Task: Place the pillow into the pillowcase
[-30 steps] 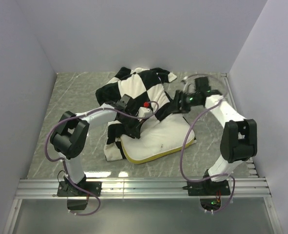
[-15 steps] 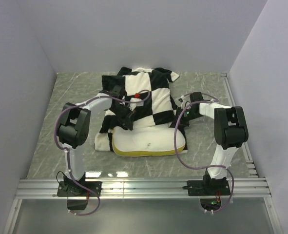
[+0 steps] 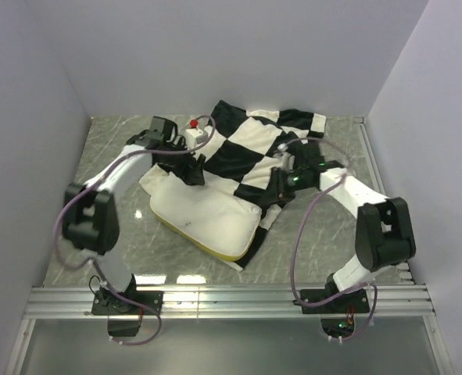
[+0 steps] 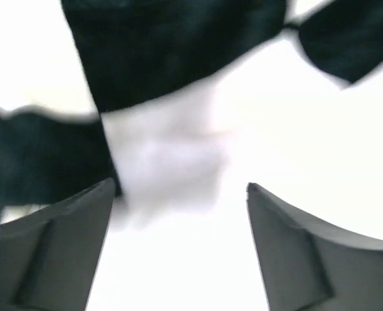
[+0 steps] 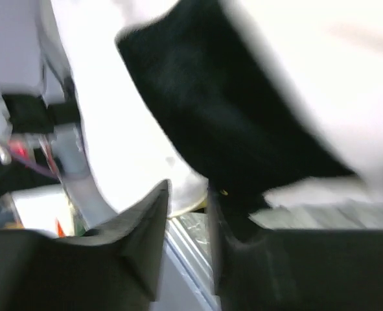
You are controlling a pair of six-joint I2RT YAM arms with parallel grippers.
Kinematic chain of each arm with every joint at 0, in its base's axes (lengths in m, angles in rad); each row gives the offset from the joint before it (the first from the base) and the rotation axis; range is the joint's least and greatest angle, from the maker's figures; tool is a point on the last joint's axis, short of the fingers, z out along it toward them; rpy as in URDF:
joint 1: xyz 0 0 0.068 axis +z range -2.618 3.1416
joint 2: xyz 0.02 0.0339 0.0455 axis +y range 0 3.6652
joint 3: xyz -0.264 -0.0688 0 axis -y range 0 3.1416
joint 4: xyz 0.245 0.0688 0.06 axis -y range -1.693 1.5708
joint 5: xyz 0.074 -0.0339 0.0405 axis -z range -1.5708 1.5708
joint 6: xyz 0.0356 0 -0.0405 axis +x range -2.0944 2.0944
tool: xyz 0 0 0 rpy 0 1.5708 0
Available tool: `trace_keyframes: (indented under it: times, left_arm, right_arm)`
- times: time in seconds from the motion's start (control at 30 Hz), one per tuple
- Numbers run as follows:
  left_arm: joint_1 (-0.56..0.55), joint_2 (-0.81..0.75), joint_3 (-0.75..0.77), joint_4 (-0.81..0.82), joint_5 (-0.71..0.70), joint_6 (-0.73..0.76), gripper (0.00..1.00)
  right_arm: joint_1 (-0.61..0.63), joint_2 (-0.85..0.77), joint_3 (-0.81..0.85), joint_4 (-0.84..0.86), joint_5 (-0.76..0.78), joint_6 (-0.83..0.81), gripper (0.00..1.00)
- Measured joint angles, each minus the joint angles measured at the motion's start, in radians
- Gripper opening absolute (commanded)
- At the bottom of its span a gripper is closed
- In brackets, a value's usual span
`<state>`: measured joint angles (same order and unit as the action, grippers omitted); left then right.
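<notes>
One grey marbled table carries everything. One pillowcase, checked black and white, lies spread and rumpled from the middle toward the far right. One pillow lies near and left of it, mostly uncovered, its yellow band along the near edge; its far side meets the checked cloth, and how far it is tucked in cannot be told. Two arms reach in: the left arm arcs to the far left and the right arm comes from the right. The left gripper is spread wide against blurred cloth. The right gripper is partly open.
</notes>
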<state>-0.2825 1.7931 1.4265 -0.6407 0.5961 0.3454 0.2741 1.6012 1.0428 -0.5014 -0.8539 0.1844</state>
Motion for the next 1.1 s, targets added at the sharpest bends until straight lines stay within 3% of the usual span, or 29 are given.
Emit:
trace_keyframes:
  times: [0.07,0.23,0.37,0.5,0.6,0.67,0.7,0.83,0.9,0.93,1.0,1.1]
  left_arm:
    - [-0.008,-0.148,-0.071,0.006,-0.015,0.013,0.93]
    - [-0.173,-0.376,-0.132,0.037,-0.106,0.028,0.92]
    - [-0.336,-0.330,-0.203,0.092,-0.160,-0.018,0.89]
    - [-0.429,-0.186,-0.268,0.096,-0.228,-0.061,0.64]
    - [-0.422,-0.112,-0.315,0.130,-0.234,-0.071,0.60]
    - [-0.384,-0.127,-0.354,0.160,-0.212,-0.071,0.65]
    - [-0.367,-0.143,-0.364,0.163,-0.200,-0.070,0.76]
    - [-0.359,-0.256,-0.397,0.135,-0.198,-0.053,0.99]
    - [-0.390,-0.332,-0.408,0.121,-0.214,-0.050,0.99]
    - [-0.407,-0.360,-0.409,0.111,-0.222,-0.046,0.99]
    - [-0.486,-0.432,-0.393,0.079,-0.251,-0.035,0.99]
    - [-0.567,-0.418,-0.354,0.066,-0.297,-0.053,0.99]
  right_arm:
    - [-0.102,-0.046,0.001,-0.024,0.027,0.000,0.47]
    - [-0.259,-0.080,0.054,-0.033,0.130,0.001,0.45]
    - [-0.251,-0.019,0.168,-0.019,0.148,0.009,0.45]
    - [-0.243,0.021,0.231,-0.018,0.172,0.011,0.37]
    - [-0.243,0.023,0.234,-0.039,0.214,-0.004,0.37]
    - [-0.243,0.021,0.226,-0.055,0.246,-0.007,0.41]
    - [-0.243,0.017,0.212,-0.061,0.262,-0.006,0.43]
    - [-0.243,-0.043,0.040,-0.055,0.270,0.013,0.58]
    - [-0.243,-0.060,-0.058,-0.057,0.256,0.029,0.63]
    - [-0.243,-0.060,-0.097,-0.060,0.247,0.035,0.74]
    - [-0.243,-0.061,-0.158,-0.062,0.233,0.052,0.78]
    - [-0.240,-0.071,-0.201,-0.055,0.213,0.072,0.79]
